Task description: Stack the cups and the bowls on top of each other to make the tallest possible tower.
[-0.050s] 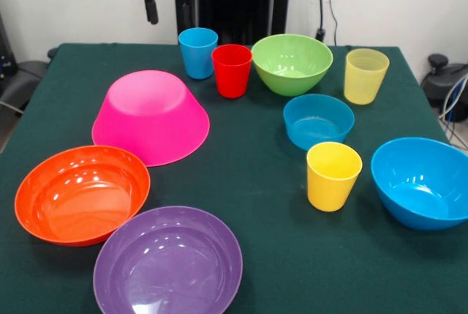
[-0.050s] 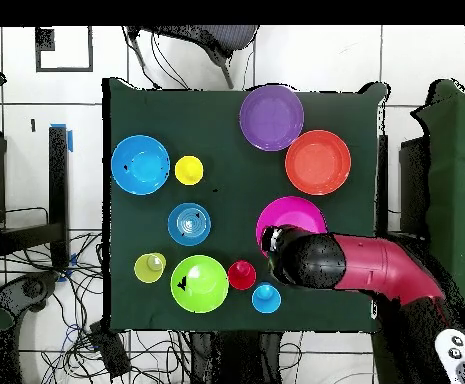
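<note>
claw state can't be told; it should lower squarely over the upturned pink bowl, beside the red cup.

Dark green tablecloth. Pink bowl, orange bowl, purple bowl, green bowl; upper centre blue cup, red cup; red-black arm.

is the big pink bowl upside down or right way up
Upside down: the pink bowl rests on its wide rim, with its flat base facing up.
</note>
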You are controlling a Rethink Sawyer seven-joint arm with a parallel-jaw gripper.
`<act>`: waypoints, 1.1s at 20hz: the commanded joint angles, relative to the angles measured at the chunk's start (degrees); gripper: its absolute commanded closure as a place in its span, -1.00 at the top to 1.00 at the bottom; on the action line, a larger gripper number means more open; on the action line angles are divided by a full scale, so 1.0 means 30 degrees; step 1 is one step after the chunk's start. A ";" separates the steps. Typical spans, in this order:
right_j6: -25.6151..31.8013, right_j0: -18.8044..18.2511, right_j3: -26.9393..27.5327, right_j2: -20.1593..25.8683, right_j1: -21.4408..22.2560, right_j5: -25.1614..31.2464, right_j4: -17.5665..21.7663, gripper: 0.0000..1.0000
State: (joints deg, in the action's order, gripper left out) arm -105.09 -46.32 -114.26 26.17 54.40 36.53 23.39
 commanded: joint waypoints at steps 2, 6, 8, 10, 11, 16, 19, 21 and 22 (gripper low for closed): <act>0.6443 -0.0316 -0.2820 0.2505 -0.1252 -0.0313 0.4399 1.00; 0.4854 0.0010 -0.2943 0.2012 -0.2304 -0.0965 0.5975 1.00; 0.3891 0.0307 -0.2810 0.1554 -0.2735 -0.0987 0.6682 1.00; 0.2439 0.0753 -0.2538 0.0929 -0.3032 -0.1211 0.7097 1.00; 0.1570 0.0882 -0.2489 0.0617 -0.3192 -0.1890 0.7377 1.00; 0.0702 0.0753 -0.2186 0.0269 -0.3811 -0.2498 0.7614 1.00; 0.0704 0.0698 -0.2108 0.0218 -0.3852 -0.2576 0.7622 1.00; 0.0976 0.0625 -0.2297 0.0318 -0.3548 -0.2384 0.7426 1.00; 0.0978 0.0660 -0.2284 0.0240 -0.3572 -0.2445 0.7523 1.00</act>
State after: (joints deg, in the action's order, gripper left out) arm -102.72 -45.46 -118.94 28.07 45.55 31.37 41.80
